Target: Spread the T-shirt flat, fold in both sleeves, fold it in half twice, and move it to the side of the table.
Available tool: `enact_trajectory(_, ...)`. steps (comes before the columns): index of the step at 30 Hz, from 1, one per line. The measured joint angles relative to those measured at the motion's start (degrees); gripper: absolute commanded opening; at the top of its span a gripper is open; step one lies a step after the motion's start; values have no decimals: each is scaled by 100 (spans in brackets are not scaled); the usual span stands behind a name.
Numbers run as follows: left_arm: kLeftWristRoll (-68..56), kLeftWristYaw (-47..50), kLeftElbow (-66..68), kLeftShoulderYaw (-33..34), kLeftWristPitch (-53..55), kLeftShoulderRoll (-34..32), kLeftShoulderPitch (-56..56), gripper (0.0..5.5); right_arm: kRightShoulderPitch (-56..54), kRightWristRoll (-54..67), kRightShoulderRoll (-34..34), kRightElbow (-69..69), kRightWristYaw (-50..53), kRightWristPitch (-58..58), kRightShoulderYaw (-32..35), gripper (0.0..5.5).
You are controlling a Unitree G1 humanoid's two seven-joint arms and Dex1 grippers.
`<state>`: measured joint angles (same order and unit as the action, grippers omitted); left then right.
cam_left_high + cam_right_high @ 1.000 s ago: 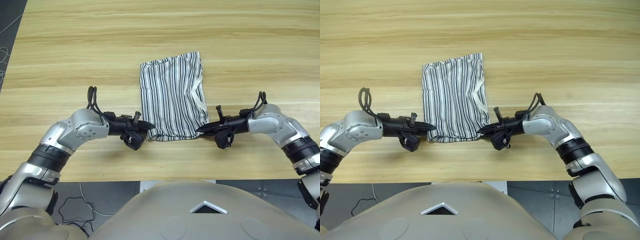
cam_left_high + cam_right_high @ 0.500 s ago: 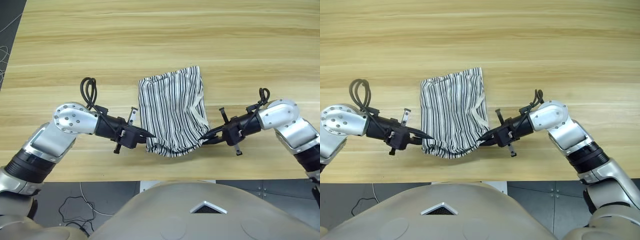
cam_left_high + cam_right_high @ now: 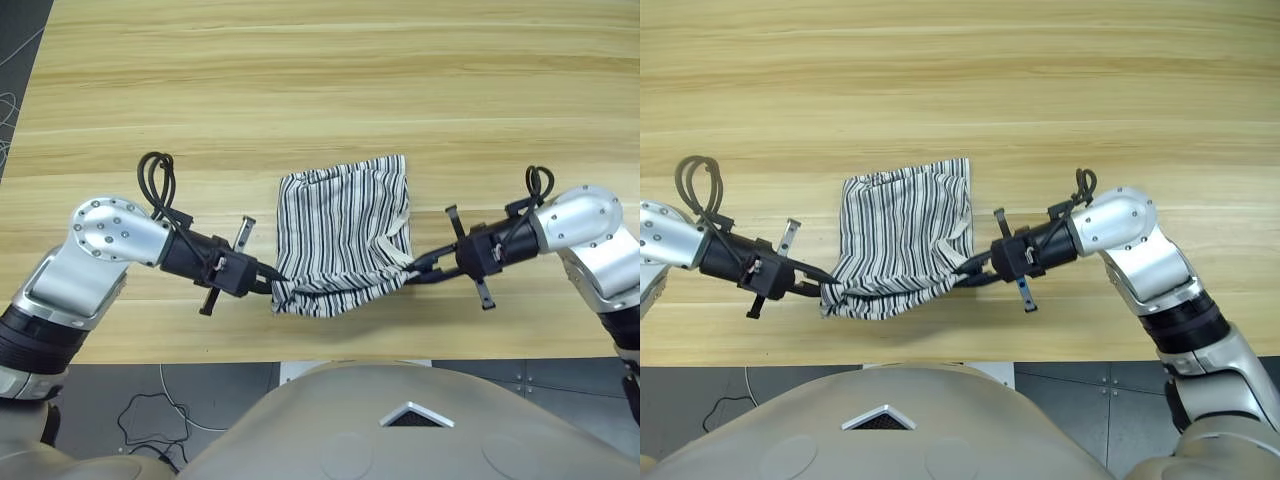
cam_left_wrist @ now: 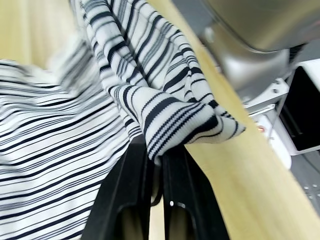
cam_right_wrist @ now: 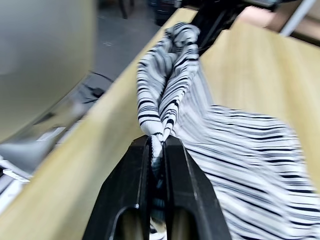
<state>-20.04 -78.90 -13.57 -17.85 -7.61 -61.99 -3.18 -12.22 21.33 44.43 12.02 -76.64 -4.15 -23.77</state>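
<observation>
Pinching the near left corner of the folded black-and-white striped knit T-shirt (image 3: 345,220) in the black two-fingered left gripper (image 3: 272,288), fingers pressed together on a bunched wad of cloth. Gripping the near right corner likewise in the black two-fingered right gripper (image 3: 412,278), fingers tight on a twisted fold. Strung between the two grips, near edge raised and drooping a little in the middle. Lying by its far part on the light wooden plank table (image 3: 300,80), close to the front edge, roughly mid-width.
</observation>
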Motion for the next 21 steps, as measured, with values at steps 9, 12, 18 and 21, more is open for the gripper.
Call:
enact_trajectory(9, 12, -179, 1603, 244, 95, 893, -1072, 13, -973, -884, -932, -1632, 517, -566, 181, 15)
enact_trajectory(12, 130, -183, 1944, 242, 75, 1129, -1273, 13, -1129, -1166, -1112, -2080, 632, -877, 181, 15)
enact_trajectory(18, 656, -146, 2924, 218, -130, 1628, -1808, 13, -1547, -1695, -1551, -3250, 992, -1516, 208, 15)
enact_trajectory(21, 1046, -14, 3698, 168, -329, 1896, -2070, 49, -1818, -1884, -1781, -3857, 1143, -1753, 219, 51)
